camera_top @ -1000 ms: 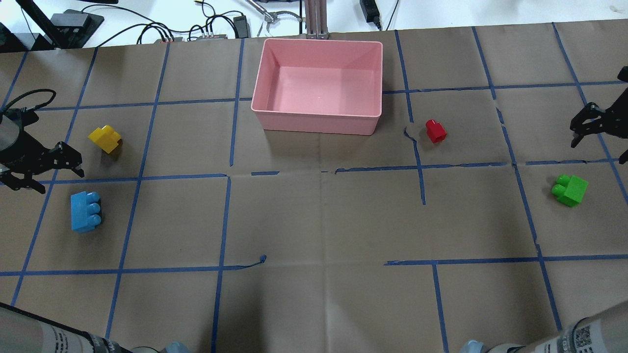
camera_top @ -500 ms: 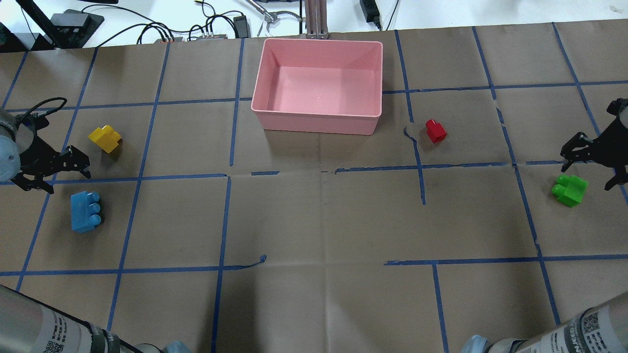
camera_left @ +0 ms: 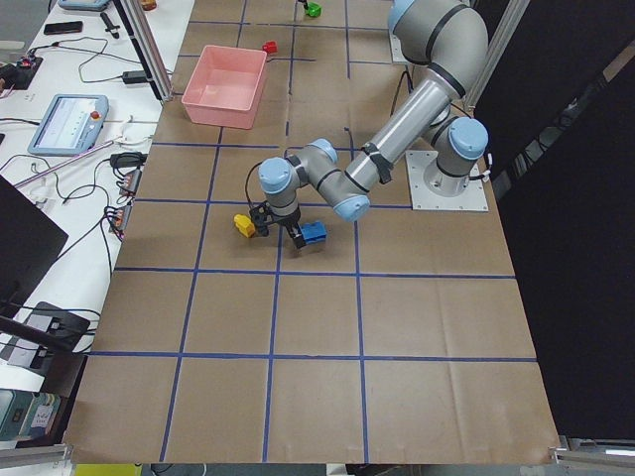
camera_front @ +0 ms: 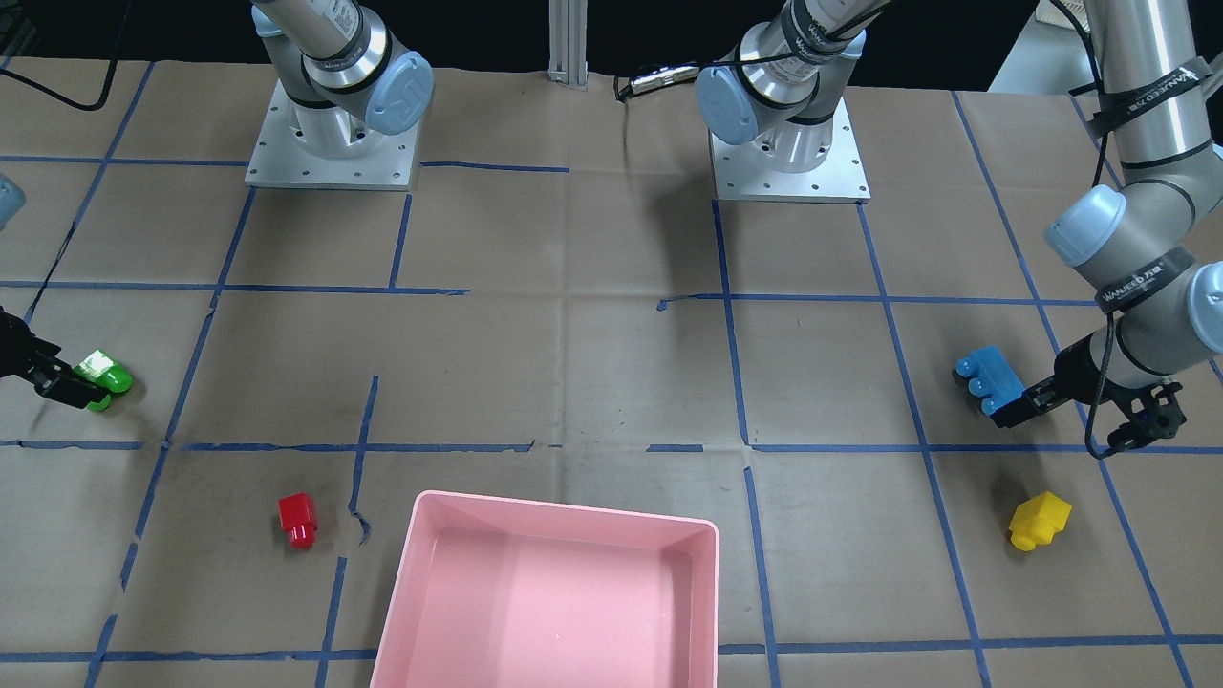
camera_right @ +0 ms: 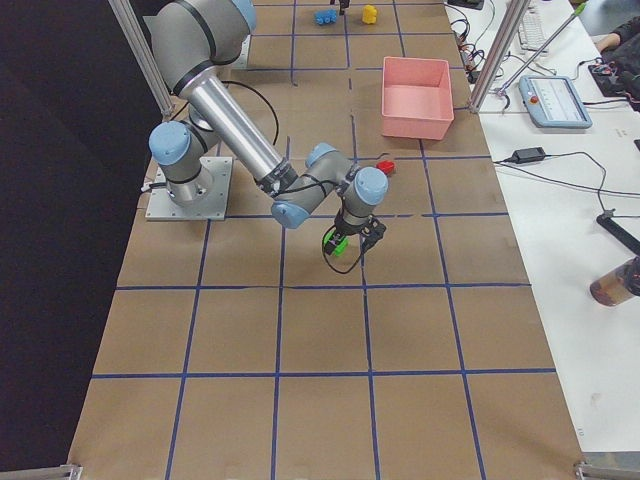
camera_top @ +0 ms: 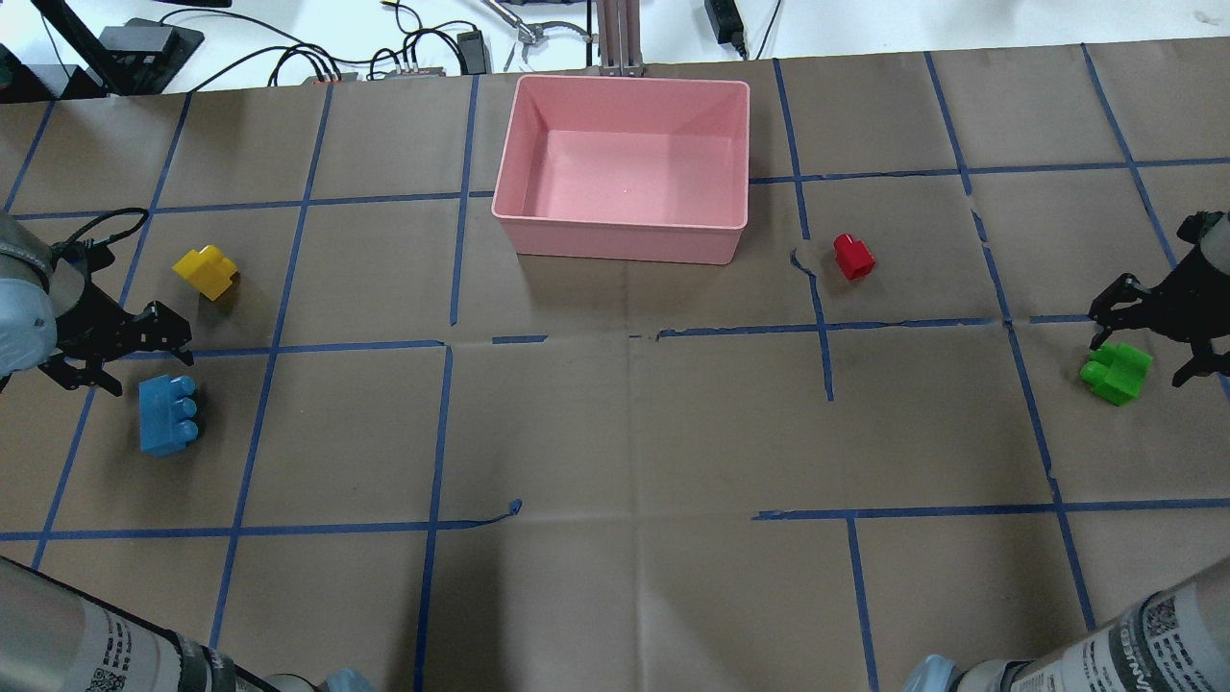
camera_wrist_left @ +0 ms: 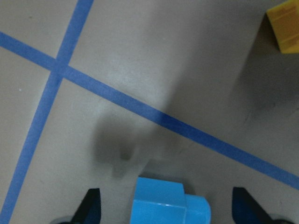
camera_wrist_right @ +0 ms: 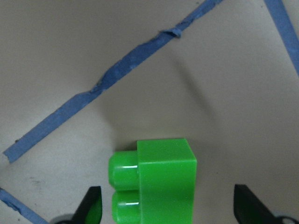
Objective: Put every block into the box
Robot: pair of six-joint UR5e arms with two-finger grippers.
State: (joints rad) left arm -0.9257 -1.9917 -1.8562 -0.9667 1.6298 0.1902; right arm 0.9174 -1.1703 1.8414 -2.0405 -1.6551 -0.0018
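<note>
The pink box (camera_top: 623,242) stands empty at the far middle of the table. The blue block (camera_top: 167,415) and the yellow block (camera_top: 206,271) lie at the left. The red block (camera_top: 852,256) lies right of the box and the green block (camera_top: 1117,371) at the far right. My left gripper (camera_top: 149,373) is open above the far end of the blue block (camera_wrist_left: 168,203), a finger on each side. My right gripper (camera_top: 1137,363) is open over the green block (camera_wrist_right: 154,182), its fingers well apart on either side.
Brown paper with blue tape lines covers the table (camera_top: 634,432). Cables and devices (camera_top: 413,53) lie beyond the far edge behind the box. The two arm bases (camera_front: 330,143) stand at the robot's side of the table.
My left gripper has moved down, staying near the far end of the blue block. My right gripper has moved nearer and left, onto the green block. No block has moved.
</note>
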